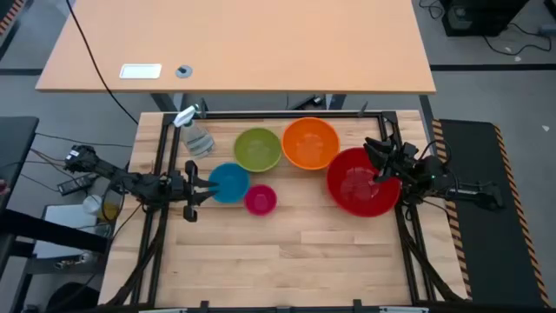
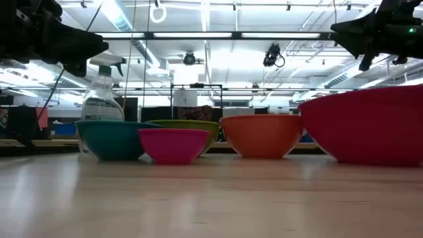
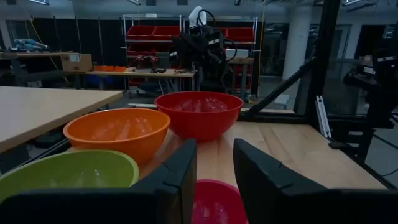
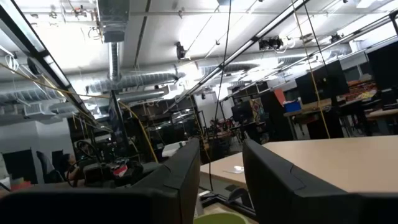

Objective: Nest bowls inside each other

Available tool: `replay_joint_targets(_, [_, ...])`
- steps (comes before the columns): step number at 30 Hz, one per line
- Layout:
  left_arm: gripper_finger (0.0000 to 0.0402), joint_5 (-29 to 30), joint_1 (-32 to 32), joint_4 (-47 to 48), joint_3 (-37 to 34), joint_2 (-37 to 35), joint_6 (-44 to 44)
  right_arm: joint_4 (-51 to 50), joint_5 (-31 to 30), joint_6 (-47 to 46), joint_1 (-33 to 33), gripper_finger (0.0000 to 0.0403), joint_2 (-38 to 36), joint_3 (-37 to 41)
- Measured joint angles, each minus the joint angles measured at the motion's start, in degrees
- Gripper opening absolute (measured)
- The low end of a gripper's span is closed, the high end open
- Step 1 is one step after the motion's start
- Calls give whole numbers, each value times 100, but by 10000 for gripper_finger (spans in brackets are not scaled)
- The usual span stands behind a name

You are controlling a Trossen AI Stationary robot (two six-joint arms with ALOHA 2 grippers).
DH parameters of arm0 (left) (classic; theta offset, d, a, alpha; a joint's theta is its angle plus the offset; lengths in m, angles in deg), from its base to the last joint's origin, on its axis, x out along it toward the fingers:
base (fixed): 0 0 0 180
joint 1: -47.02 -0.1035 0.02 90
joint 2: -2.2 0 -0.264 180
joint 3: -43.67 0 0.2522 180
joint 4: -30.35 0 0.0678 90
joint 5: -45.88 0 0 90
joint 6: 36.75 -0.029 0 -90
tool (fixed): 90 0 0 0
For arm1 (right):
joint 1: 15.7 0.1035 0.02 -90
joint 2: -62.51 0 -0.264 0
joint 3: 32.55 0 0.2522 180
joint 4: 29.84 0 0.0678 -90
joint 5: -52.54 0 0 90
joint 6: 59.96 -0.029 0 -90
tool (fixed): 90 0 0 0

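1. High view: the left gripper [image 1: 201, 186], fingers part open and empty, sits just beside the glossy blue bowl [image 1: 229, 182].
2. Pink bowl [image 1: 261, 199], green bowl [image 1: 257, 149], orange bowl [image 1: 310, 143] lie between the claws.
3. The right gripper [image 1: 380, 156] hangs over the red bowl [image 1: 362, 181]; I cannot tell its spread.

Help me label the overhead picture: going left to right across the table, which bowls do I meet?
blue bowl → magenta-pink bowl → orange bowl → red bowl. The green bowl overlaps the pink one in left-right span, so I leave it out.
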Motion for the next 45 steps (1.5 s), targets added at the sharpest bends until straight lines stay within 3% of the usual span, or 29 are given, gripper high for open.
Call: replay_joint_targets(45, [109, -1, -2, -28, 1, 1, 138, 2, 0, 0, -2, 130, 0, -2])
